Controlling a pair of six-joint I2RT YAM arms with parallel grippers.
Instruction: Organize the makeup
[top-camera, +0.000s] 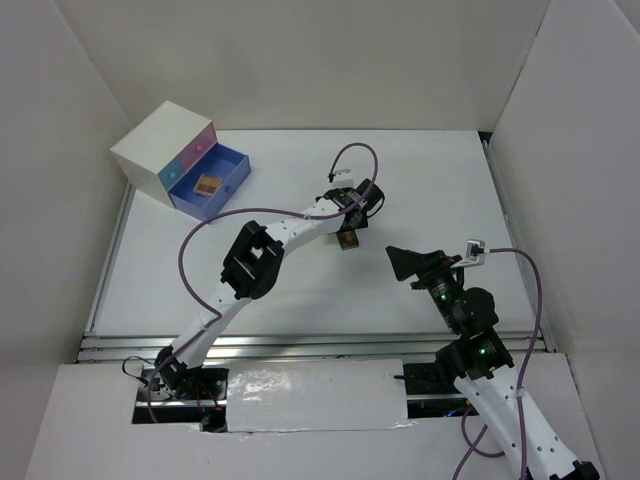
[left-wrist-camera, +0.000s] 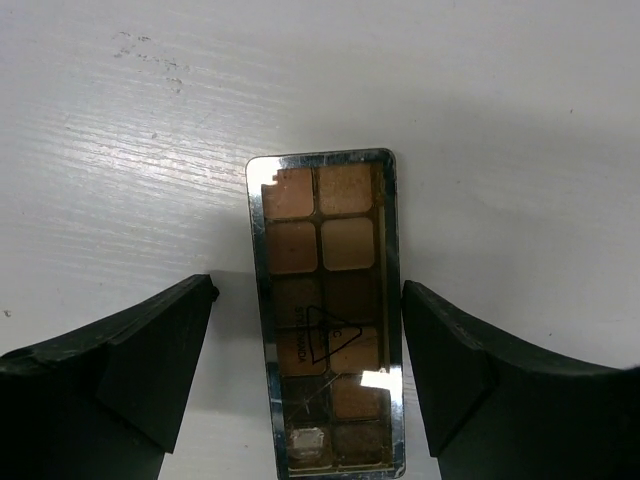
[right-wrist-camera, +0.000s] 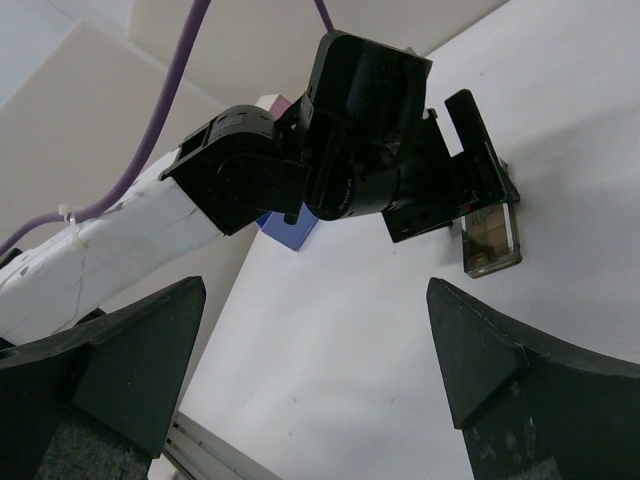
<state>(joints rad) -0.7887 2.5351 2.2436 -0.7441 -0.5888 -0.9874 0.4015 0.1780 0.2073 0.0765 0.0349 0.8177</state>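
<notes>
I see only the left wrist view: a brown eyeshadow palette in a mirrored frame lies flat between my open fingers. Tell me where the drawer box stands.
Observer: The white box with pink and blue drawers stands at the far left corner of the table, well away from the left gripper.
Operator: Report its drawers.
Observer: One blue drawer is pulled out, and a small brown item lies inside it.
Operator: Now give me the right arm.
Observer: The right gripper hovers open and empty, off to the right of the brown eyeshadow palette, not touching it.
</notes>
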